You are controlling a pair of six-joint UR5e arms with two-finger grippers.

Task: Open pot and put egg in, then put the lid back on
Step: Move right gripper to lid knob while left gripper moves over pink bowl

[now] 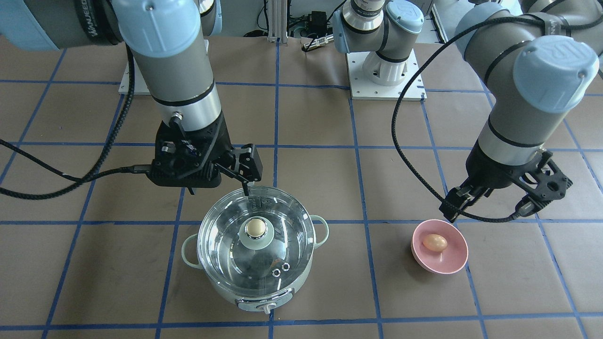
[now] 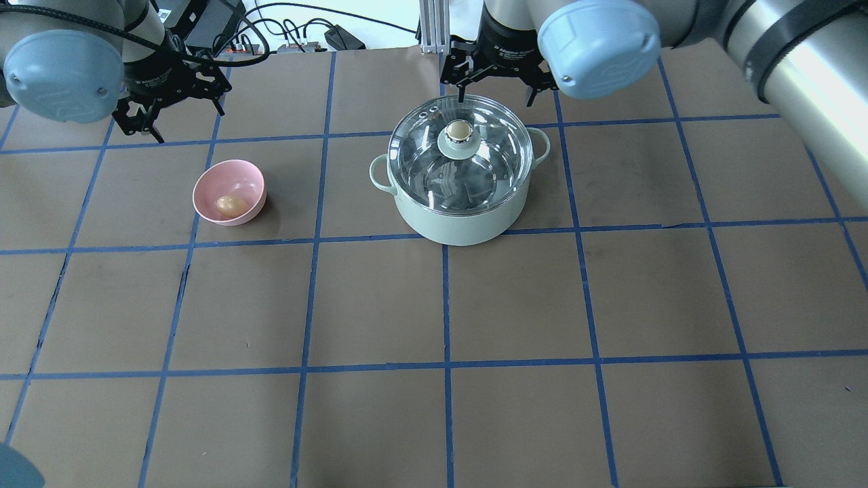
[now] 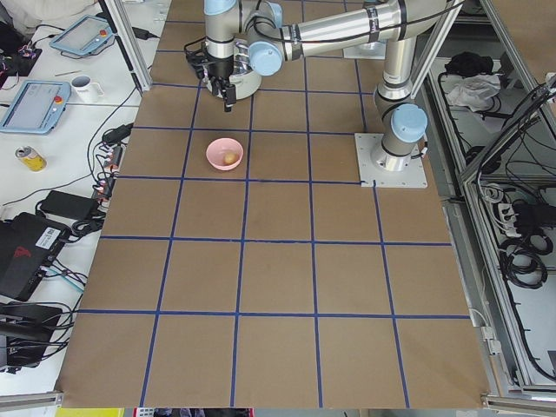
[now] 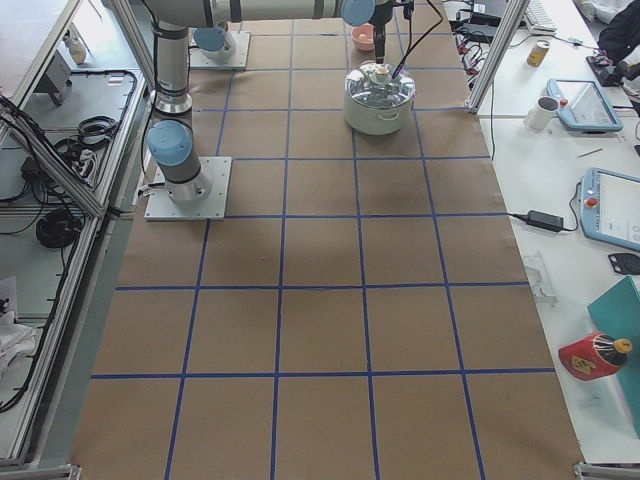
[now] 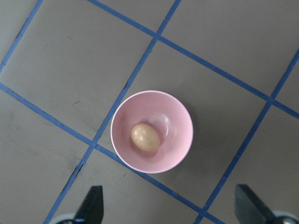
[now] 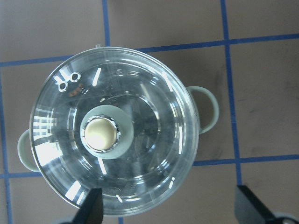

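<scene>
The pale mint pot [image 2: 461, 217] stands at the table's far middle with the clear glass lid [image 2: 488, 166] shut on it, beige knob [image 2: 459, 130] at its centre. The lid fills the right wrist view [image 6: 154, 140]. My right gripper [image 2: 495, 100] is open and hovers above the pot's far rim, touching nothing. The light-brown egg [image 2: 230, 204] lies in a small pink bowl [image 2: 218, 177] to the pot's left. My left gripper [image 2: 190, 125] is open, above and just beyond the bowl. The egg [image 5: 144, 136] shows in the left wrist view, ahead of the open fingertips [image 5: 93, 205].
The brown table top carries a grid of blue tape lines [image 2: 444, 305]. The robot's white base plate [image 1: 386, 80] sits behind the pot. Black cables [image 1: 414, 155] hang from both wrists. A bench with tablets and a cup [image 4: 545, 112] stands along one side of the table.
</scene>
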